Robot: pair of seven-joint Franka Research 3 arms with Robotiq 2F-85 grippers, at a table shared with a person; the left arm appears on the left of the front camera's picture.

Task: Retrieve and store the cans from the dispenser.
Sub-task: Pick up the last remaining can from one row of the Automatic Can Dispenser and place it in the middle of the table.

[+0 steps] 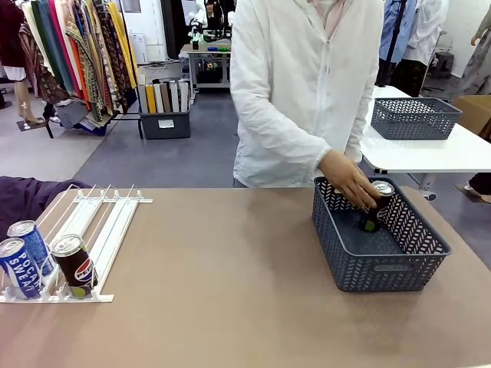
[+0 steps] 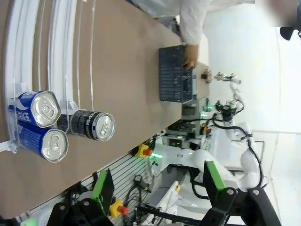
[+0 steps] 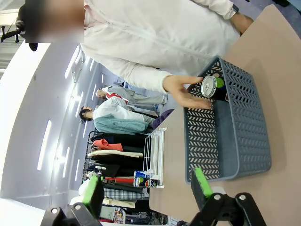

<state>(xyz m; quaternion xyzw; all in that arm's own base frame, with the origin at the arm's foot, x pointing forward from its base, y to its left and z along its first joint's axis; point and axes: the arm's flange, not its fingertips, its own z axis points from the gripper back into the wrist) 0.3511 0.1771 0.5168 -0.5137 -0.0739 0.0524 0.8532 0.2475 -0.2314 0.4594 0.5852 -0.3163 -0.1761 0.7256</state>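
A brown tabletop (image 1: pixel 230 299) spans the near side of a shop-like room. A clothes rack (image 1: pixel 77 54) stands far behind its left end, and a person (image 1: pixel 307 84) in a white jacket stands at its far edge.

The dispenser (image 1: pixel 107 222) lies at the tabletop's far left corner, its lanes running from the far side toward the near edge. Three cans sit at its near end. Two Pocari cans (image 1: pixel 31 249) are side by side in the left lanes, touching each other. A Pepsi can (image 1: pixel 74 265) is just beside them on the right. In its wrist view the left gripper (image 2: pixel 157 183) hangs off that near end, its fingers spread wide with nothing between them.

Toward the right edge sits a dark grey basket (image 1: pixel 383 272). The person's hand (image 1: pixel 349 182) reaches into its far right corner, with the fingers around a black can (image 1: pixel 381 201) that has a silver top and a green mark. That can rests on the basket floor. In its wrist view the right gripper (image 3: pixel 146 186) hovers well apart from the basket, its fingers also wide apart and holding nothing.
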